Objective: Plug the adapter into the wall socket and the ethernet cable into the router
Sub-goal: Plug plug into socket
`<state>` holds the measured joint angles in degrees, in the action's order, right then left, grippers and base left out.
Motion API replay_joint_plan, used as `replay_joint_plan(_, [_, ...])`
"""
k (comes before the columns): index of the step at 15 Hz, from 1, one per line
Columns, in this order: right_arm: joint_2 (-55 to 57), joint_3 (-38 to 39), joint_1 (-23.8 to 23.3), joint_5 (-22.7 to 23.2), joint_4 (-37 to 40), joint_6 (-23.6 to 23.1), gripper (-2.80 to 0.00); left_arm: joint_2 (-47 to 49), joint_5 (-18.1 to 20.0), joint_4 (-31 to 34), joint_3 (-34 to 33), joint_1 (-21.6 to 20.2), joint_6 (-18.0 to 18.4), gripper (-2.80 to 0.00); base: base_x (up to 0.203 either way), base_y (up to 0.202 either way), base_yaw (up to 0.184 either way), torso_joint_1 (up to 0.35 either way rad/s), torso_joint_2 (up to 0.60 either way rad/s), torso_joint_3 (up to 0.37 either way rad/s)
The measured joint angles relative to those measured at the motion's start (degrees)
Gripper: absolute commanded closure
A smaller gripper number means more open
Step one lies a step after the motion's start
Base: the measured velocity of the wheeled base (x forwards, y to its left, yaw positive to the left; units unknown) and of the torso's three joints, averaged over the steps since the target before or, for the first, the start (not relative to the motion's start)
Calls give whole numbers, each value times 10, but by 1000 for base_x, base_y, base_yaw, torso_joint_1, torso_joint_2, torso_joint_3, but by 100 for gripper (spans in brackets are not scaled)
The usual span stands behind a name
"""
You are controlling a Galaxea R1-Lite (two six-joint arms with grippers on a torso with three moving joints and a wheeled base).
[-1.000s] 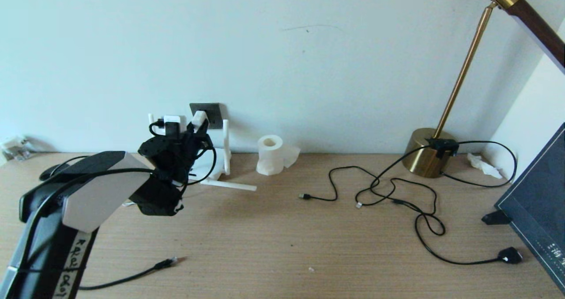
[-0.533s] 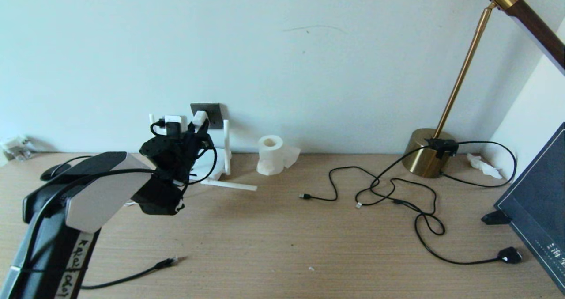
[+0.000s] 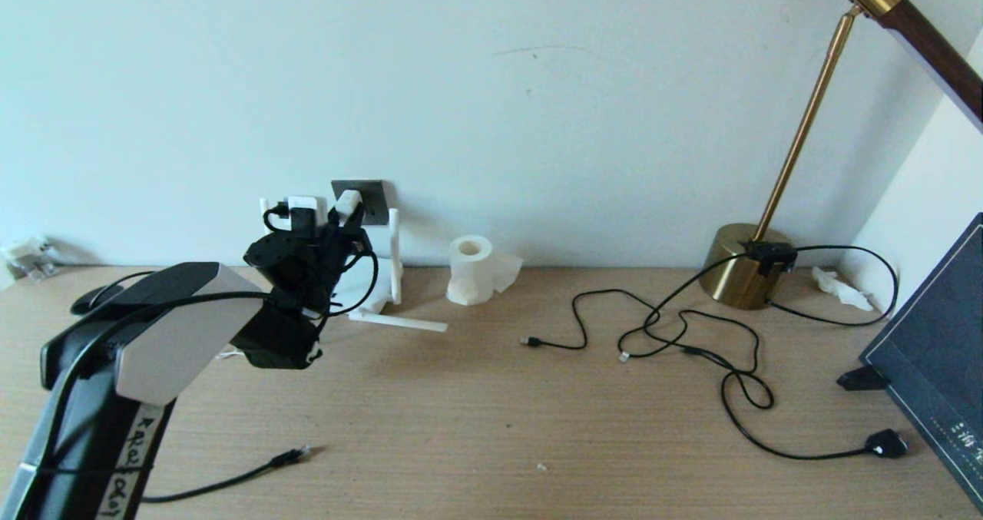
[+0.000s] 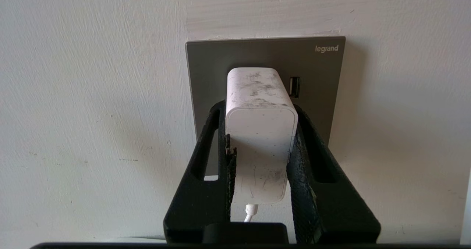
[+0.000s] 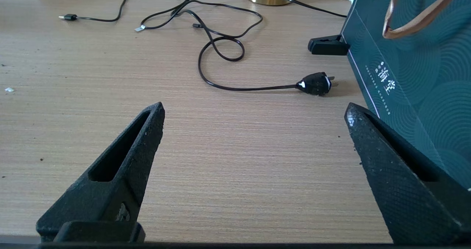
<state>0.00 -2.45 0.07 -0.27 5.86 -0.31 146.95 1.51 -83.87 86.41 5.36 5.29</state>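
One scuffed white adapter — rounded block, thin white cord

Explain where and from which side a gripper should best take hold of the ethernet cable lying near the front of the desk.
Probably just behind the plug of the ethernet cable, coming down from above. The cable lies flat on the desk with nothing close around its end, so the fingers could straddle it across its width, keeping the plug tip free for the router.
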Motion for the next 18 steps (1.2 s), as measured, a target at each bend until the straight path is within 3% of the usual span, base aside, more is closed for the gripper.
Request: replay_joint_plan(18, [0,0,0,0,0,0,-280,31,-20,21,47,1,3,0,0,0,0,0,0,0])
